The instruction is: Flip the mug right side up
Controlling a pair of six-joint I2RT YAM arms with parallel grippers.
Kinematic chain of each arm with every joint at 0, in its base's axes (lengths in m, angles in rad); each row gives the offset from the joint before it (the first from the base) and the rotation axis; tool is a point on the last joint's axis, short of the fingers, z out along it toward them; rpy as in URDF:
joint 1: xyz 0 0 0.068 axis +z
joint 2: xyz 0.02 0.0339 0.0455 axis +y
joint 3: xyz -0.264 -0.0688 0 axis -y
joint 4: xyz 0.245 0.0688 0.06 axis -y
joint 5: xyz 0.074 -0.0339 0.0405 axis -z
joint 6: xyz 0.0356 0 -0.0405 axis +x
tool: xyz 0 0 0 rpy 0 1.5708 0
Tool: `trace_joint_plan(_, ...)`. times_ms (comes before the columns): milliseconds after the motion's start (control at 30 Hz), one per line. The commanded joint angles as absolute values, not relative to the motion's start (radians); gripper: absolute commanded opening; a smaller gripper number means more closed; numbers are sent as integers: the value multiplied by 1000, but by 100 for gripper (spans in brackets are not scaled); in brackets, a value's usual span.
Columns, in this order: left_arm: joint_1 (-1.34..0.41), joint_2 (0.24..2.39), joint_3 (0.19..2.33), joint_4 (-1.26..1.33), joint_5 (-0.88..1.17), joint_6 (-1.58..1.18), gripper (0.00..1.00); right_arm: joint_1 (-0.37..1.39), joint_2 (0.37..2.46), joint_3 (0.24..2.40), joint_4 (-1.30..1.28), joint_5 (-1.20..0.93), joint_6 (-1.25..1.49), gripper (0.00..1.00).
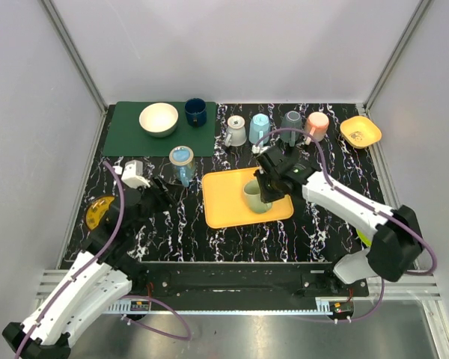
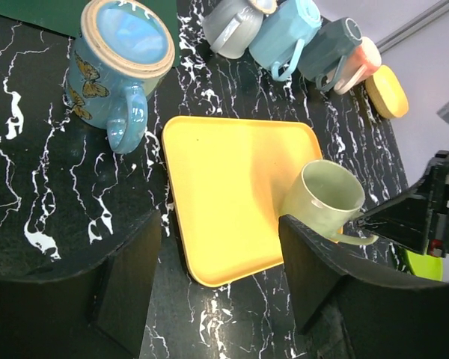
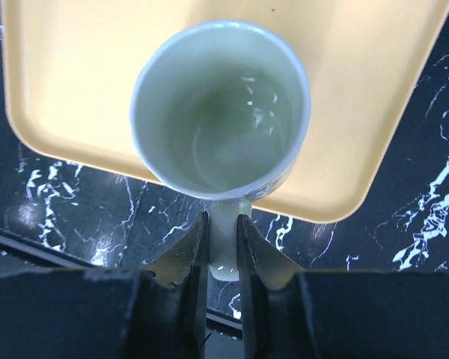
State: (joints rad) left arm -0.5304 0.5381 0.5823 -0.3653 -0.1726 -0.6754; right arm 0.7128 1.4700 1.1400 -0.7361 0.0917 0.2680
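Observation:
A pale green mug (image 1: 254,196) is over the yellow tray (image 1: 224,202), mouth up and a little tilted in the left wrist view (image 2: 331,196). My right gripper (image 3: 221,243) is shut on the mug's handle (image 3: 224,247), and I look straight down into the empty mug (image 3: 221,112). I cannot tell whether its base touches the tray. My left gripper (image 2: 221,288) is open and empty, high over the black marble table left of the tray, near the tray's front left corner.
A blue butterfly mug (image 1: 181,163) stands left of the tray. Several mugs (image 1: 273,127) line the back, with a yellow bowl (image 1: 361,132) at back right. A white bowl (image 1: 159,119) and navy cup (image 1: 195,112) sit on a green mat. A yellow object (image 1: 99,212) lies at left.

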Motion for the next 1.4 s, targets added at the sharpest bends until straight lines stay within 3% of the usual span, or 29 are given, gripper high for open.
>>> trace_joint_plan(0,-534,506,555,-278,-140,-724,67,721,1322,1203,-697,88,334,0)
trace_joint_plan(433,-534,483,439,-46,28,-833,67,721,1255,1192,-661,23,365,0)
trace_joint_plan(867,-534,443,364,-31,9,-845,66,723,1235,851,-269,219,344,0)
trace_joint_plan(1133,-534,468,359,-35,5,-842,66,723,1299,842,-353,172,365,0)
trace_joint_plan(1233,-534,482,359,-34,9,-844,66,724,1327,865,-411,155,377,8)
trace_joint_plan(1267,-535,483,357,-34,11,-844,66,726,1328,865,-420,150,380,18)
trace_joint_plan(1367,-535,480,351,-35,8,-845,66,724,1322,865,-440,155,388,28)
